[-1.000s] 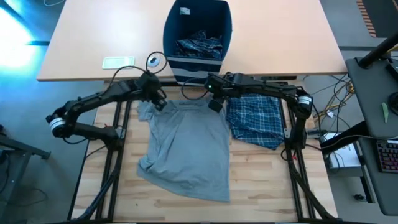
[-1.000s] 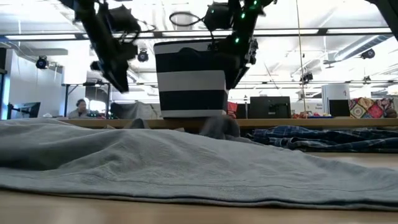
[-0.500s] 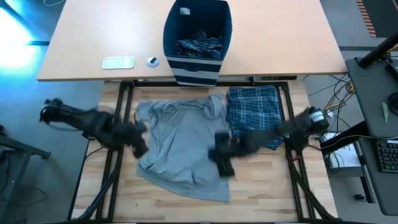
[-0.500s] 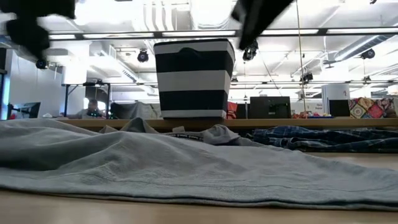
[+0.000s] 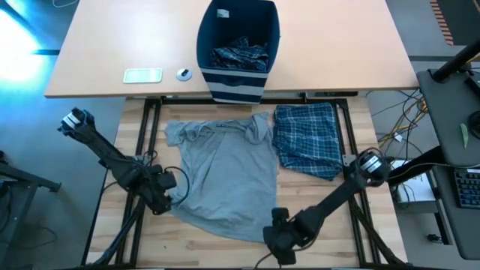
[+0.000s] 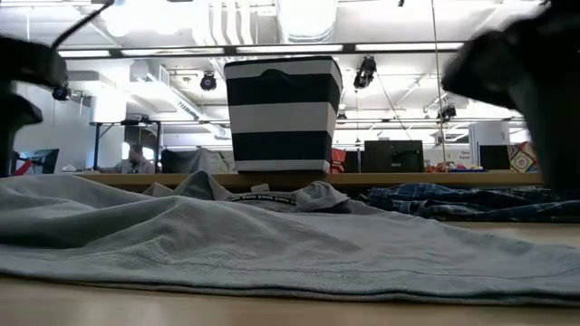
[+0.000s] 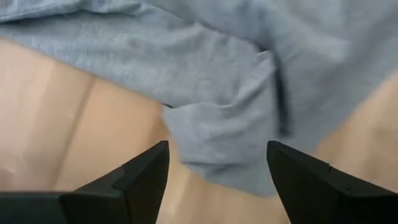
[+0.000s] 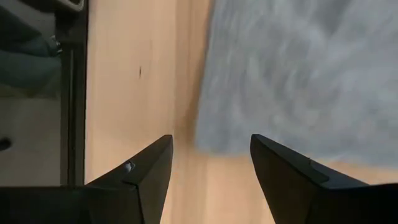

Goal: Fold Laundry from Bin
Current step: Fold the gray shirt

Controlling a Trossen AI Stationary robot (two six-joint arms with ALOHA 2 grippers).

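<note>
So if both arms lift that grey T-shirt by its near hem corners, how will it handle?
The grey T-shirt will likely go floppy: it lies flat on the table with soft creases and a folded-over corner between the left gripper fingers. It probably drapes and sags between the two grips. Bunched collar fabric near the plaid shorts may drag rather than slide cleanly.

One grey T-shirt (image 5: pixel 225 180) and one plaid garment (image 5: pixel 307 139) lie on the worktop (image 5: pixel 225 244). One bin (image 5: pixel 238 45) holds more plaid cloth (image 5: pixel 240 56), count not discernible. Two small items sit beside it: one pale card (image 5: pixel 142 75), one round object (image 5: pixel 184 73).
</note>
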